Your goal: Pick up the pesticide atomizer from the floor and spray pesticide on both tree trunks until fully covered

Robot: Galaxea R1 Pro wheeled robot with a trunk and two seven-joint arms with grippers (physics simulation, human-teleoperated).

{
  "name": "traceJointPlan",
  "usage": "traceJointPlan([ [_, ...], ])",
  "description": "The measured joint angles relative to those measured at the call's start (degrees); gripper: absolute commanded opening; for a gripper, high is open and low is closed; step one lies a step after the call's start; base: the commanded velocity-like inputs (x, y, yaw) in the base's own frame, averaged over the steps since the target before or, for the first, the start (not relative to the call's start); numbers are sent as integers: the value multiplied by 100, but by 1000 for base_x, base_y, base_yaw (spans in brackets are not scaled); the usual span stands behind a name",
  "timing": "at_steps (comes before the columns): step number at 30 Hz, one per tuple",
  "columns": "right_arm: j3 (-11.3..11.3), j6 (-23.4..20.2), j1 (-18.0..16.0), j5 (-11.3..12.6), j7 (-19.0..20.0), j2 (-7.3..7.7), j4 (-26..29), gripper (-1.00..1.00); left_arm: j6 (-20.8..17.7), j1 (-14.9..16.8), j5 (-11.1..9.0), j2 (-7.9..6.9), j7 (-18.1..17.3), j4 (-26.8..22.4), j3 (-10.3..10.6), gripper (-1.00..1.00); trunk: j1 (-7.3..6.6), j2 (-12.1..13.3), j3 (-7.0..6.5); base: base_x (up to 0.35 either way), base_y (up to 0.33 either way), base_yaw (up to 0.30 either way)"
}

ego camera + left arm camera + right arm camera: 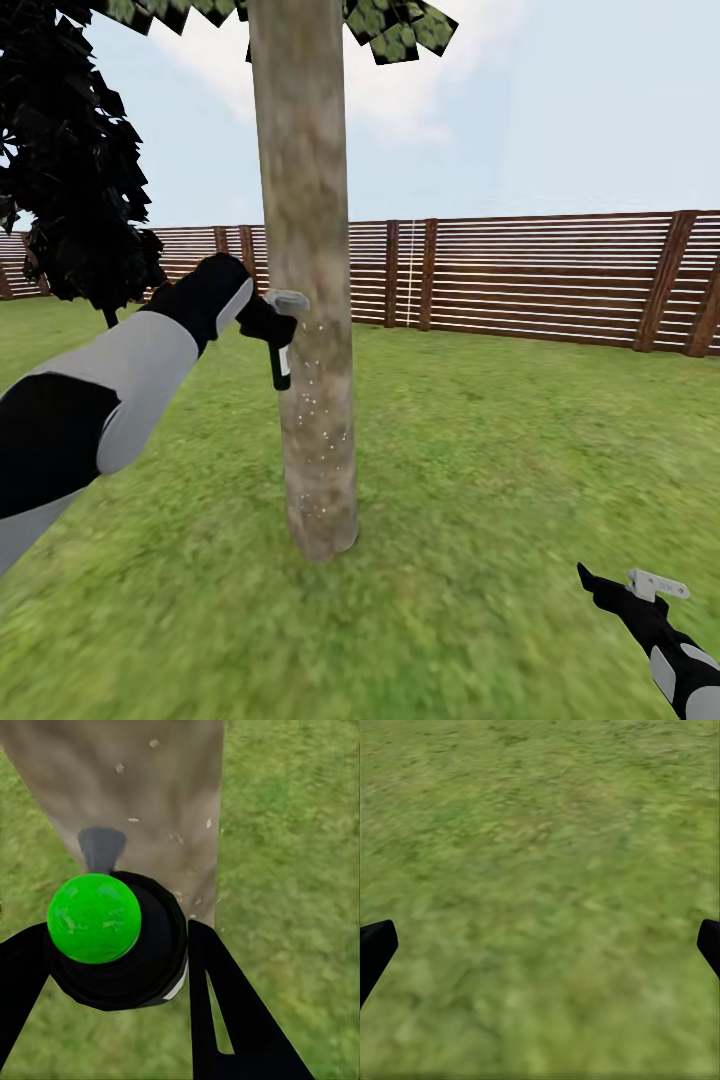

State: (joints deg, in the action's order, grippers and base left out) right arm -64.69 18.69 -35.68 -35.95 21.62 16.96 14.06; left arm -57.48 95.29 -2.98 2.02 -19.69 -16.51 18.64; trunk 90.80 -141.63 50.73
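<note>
Now the left pincer (pixel 272 325) clamps the slim black pesticide atomizer (pixel 281 366), green-capped in the left wrist view (pixel 94 918), right beside the thick grey-brown mottled tree trunk (pixel 307 280), pale specks dotting the bark; low at the right, the right pincer (pixel 612 588) hangs wide open over blurry green grass floor (pixel 500 470)

My left arm (pixel 120 390) is clad in smooth light-grey shells, with matte black sections at the upper part and over the rounded wrist housing. My left jaws (pixel 272 322) are black, carrying a small pale grey bracket on top. Their fingers (pixel 225 1005) are flat black blades; one has a narrow slot cut through it. My right jaws (pixel 612 590) are black with a perforated grey bracket, and a grey-and-black forearm (pixel 690 675) behind.
</note>
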Motion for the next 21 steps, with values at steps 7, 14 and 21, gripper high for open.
traceJointPlan([
  [7,0,-3,0,0,-3,0,0,100,22,3,15,8,-3,831,41,-100,0,0,0,0,0,0],
  [14,0,-4,0,0,-9,0,0,100,63,-53,17,9,-9,1283,36,-100,0,0,0,0,0,0],
  [21,0,-1,0,0,-9,0,0,100,170,-604,24,0,-17,1288,37,-100,1,1,1,0,0,0],
])
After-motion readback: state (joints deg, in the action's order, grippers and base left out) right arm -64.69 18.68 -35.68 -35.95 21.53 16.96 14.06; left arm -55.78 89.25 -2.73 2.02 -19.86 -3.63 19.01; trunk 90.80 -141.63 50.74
